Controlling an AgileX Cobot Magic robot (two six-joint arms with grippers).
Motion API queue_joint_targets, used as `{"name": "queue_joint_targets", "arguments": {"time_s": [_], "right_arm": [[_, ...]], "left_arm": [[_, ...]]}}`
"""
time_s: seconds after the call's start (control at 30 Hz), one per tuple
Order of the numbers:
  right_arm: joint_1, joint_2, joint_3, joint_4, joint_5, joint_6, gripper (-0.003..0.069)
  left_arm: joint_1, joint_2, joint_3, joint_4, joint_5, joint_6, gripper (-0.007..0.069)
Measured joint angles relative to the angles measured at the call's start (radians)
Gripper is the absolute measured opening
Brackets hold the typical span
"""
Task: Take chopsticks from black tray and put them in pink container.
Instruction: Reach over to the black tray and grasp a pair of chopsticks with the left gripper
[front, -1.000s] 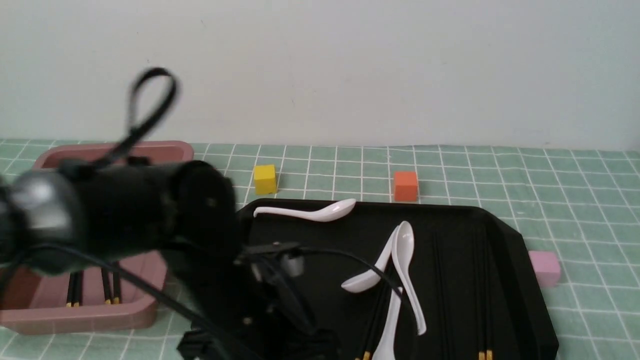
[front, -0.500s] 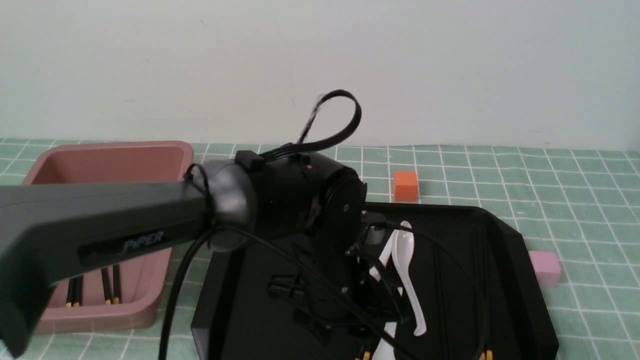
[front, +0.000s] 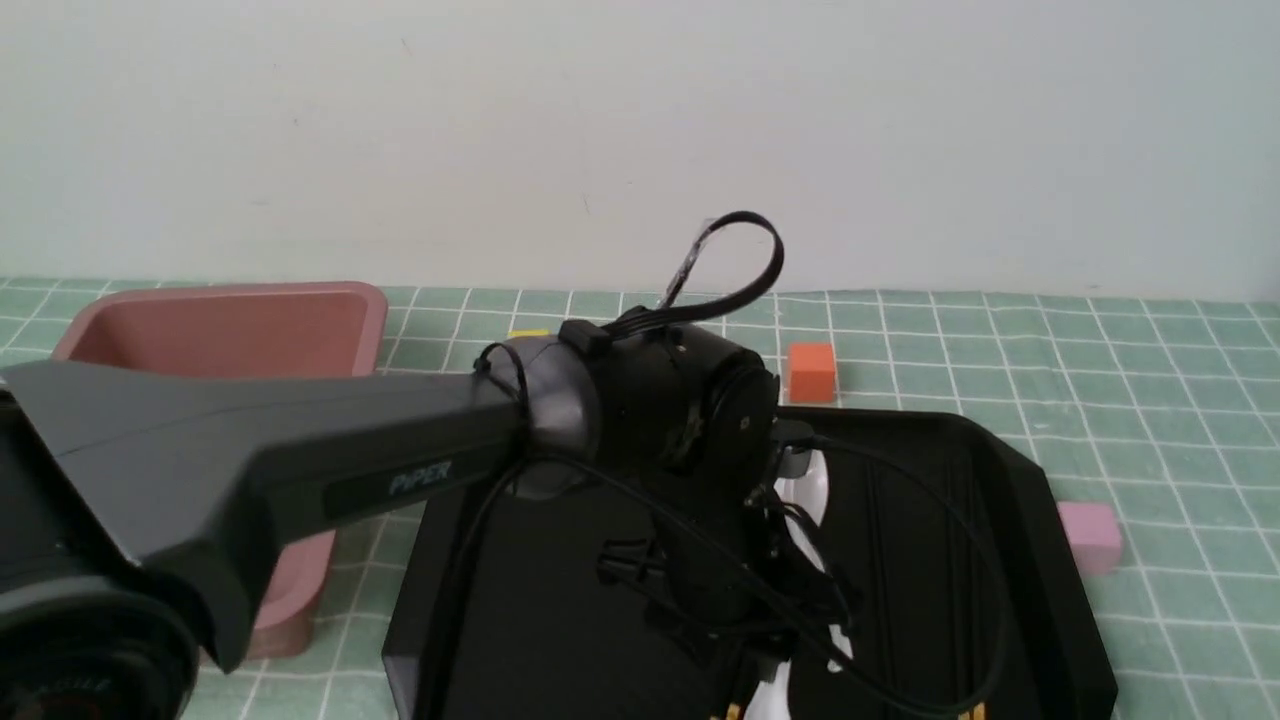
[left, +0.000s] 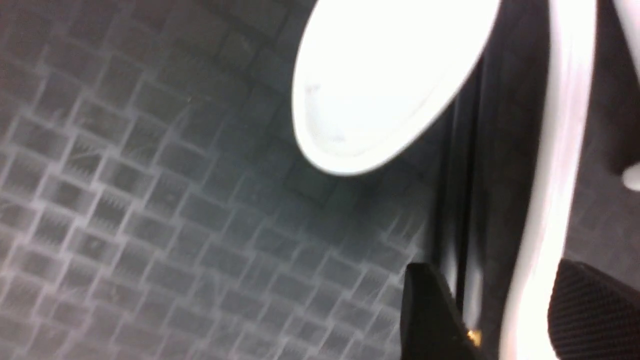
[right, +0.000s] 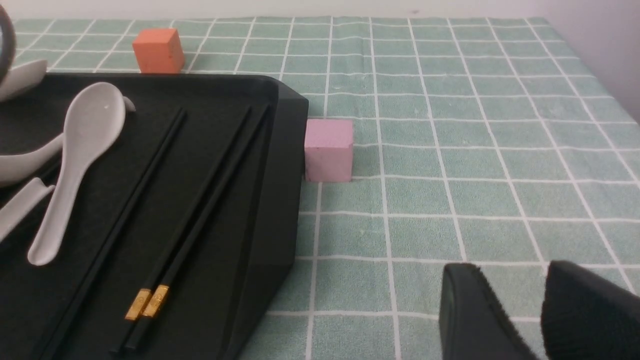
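As counted across the views, the tray (front: 1000, 500) carries five visible chopsticks (right: 135, 200). One single stick and a touching pair lie toward its right side, and a second pair lies between the fingers (left: 430, 310) of the left gripper (left: 492, 290). One whole spoon (right: 75, 165) shows, with parts of three more. Three cubes sit on the checked cloth (right: 450, 150): an orange cube (right: 156, 50) beyond the tray, a pink cube (right: 328, 150) just beside its right rim, and a yellow cube (front: 528, 333). One container (front: 220, 330) stands left of the tray.

Each chopstick is a thin, straight black stick with a short gold end.

Left gripper: jaws part open, low over the tray floor, straddling the pair and a spoon handle (left: 555, 175); nothing is gripped. Right gripper (right: 510, 272): jaws slightly apart over the cloth, right of the tray, empty.

The left arm (front: 300, 470) hides most of the container's inside, the tray's left part and all but a sliver of the yellow cube. The left wrist view is blurred, and only one gold end shows there.
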Motion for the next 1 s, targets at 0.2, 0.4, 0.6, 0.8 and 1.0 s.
{"name": "queue_joint_targets", "arguments": {"time_s": [0.2,0.4,0.6,0.8,1.0], "right_arm": [[0.0,0.0,0.0,0.0,0.0,0.0,0.024],[0.0,0.0,0.0,0.0,0.0,0.0,0.024],[0.0,0.0,0.0,0.0,0.0,0.0,0.024],[0.0,0.0,0.0,0.0,0.0,0.0,0.024],[0.0,0.0,0.0,0.0,0.0,0.0,0.024]], "left_arm": [[0.0,0.032,-0.001,0.019,-0.039,-0.001,0.0342],[0.0,0.029,-0.001,0.034,-0.046,-0.001,0.0342],[0.0,-0.035,0.0,0.063,0.001,-0.002,0.0342],[0.0,-0.043,-0.001,0.116,-0.006,-0.046,0.0342],[0.0,0.014,-0.001,0.125,-0.038,-0.054,0.0342]]}}
